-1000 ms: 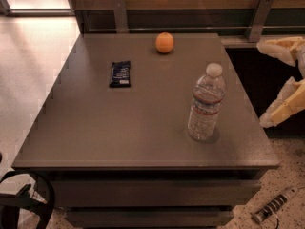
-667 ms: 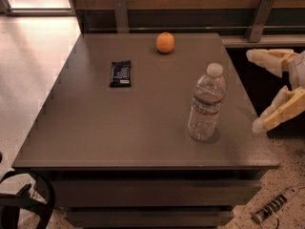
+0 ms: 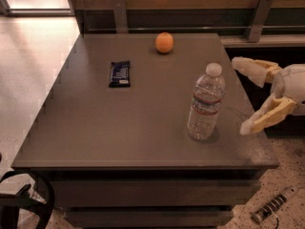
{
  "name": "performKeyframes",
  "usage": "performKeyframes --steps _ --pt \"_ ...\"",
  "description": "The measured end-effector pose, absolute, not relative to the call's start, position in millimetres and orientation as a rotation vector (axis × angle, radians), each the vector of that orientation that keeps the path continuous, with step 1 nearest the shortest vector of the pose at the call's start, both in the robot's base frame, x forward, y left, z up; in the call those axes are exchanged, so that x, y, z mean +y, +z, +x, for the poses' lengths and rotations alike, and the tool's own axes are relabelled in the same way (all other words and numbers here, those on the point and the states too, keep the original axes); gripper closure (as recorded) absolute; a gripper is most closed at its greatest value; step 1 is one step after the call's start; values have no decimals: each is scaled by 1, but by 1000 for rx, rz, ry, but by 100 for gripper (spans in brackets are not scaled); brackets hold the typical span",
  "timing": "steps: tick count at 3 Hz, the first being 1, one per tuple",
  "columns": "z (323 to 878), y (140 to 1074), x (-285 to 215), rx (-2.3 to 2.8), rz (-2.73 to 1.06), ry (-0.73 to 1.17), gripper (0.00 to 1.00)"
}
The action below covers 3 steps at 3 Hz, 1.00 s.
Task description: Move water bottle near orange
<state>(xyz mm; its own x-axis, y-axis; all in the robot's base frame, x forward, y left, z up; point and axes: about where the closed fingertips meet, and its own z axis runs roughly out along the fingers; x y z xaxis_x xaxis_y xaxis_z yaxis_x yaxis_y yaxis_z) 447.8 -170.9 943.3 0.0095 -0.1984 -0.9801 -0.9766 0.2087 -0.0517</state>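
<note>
The water bottle [image 3: 206, 102] stands upright on the right front part of the grey table [image 3: 95, 128]; it is clear and ribbed, with a white cap and a red-and-blue label band. The orange [image 3: 164, 42] sits near the table's far edge, well behind and left of the bottle. My gripper [image 3: 244, 95] comes in from the right edge of the view, just right of the bottle at label height. It is open and empty, one pale finger [image 3: 250, 69] behind and one finger [image 3: 267, 117] in front. It does not touch the bottle.
A flat dark blue snack bar [image 3: 119, 73] lies on the table's left half. A metal rail with posts [image 3: 257, 18] runs behind the table. A power strip [image 3: 274, 205] lies on the floor at the lower right. A dark wheeled base [image 3: 21, 206] sits at the lower left.
My gripper has moved left, from beyond the table's right edge toward the bottle, fingers spread. The bottle, orange and snack bar have not moved.
</note>
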Motion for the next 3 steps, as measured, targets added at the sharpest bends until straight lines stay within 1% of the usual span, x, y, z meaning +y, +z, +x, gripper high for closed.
performKeyframes --steps 2,3 --pt "463 928 -137 1382 -1137 1000 1" --pt "463 929 -136 1379 -1144 1001 22"
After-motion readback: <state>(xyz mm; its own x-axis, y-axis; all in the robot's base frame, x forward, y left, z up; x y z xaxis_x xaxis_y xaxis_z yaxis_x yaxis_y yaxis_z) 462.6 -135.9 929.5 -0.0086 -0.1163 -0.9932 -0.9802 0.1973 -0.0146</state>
